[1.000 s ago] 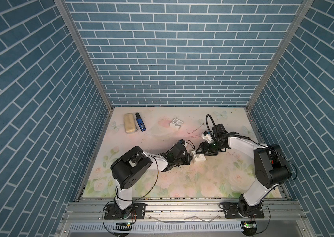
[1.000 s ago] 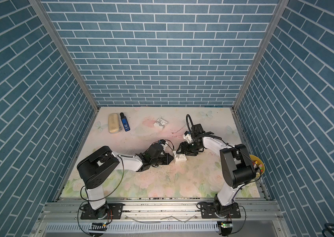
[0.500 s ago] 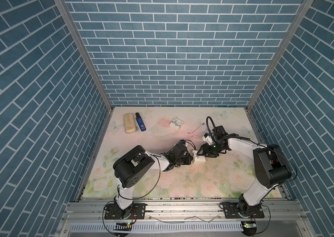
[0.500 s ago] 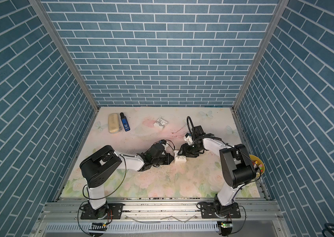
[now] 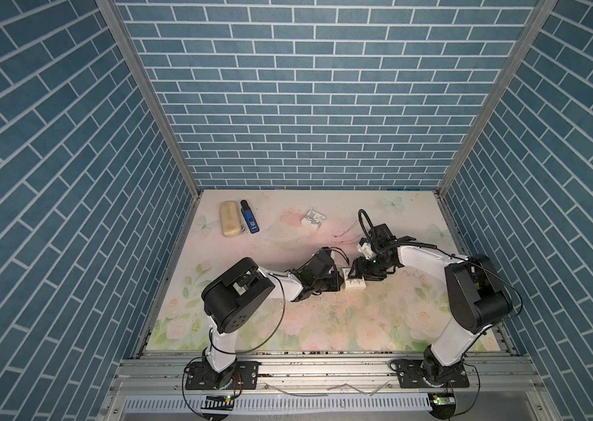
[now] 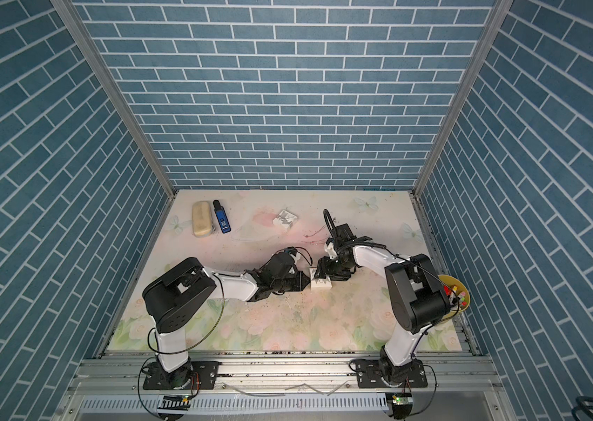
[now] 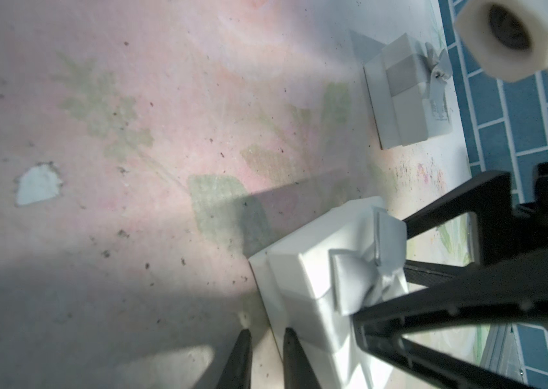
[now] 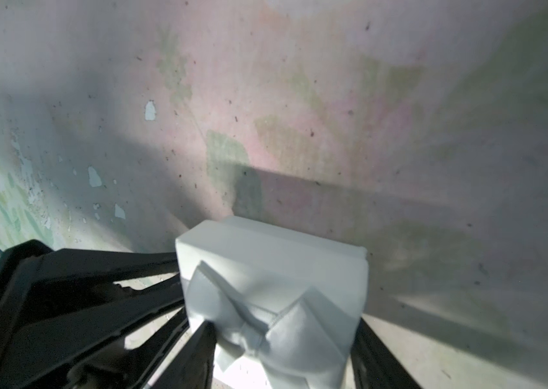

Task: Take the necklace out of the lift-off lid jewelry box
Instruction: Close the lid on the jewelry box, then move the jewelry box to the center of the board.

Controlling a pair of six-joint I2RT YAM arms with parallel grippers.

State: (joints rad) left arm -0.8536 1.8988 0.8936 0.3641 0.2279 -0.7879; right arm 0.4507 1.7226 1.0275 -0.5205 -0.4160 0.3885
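While right end effector (image 8: pixel 282 336) clamps jewelry box lid (image 8: pixel 272 256) | left end effector (image 7: pixel 265 342) narrowly parted, empty; beside box base (image 7: pixel 263 286)

So the whole cell is boxed in by blue brick-pattern walls (image 5: pixel 305 91) on three sides with bare metal corner posts (image 5: pixel 150 94), and the tabletop (image 5: pixel 360 328) is a scuffed pastel floral print, brightly lit, with an aluminium rail (image 5: pixel 324 370) along the front.

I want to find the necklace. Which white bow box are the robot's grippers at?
The white box mid-table: the right gripper straddles it, the left gripper is beside it. The other white box sits alone near the back wall.
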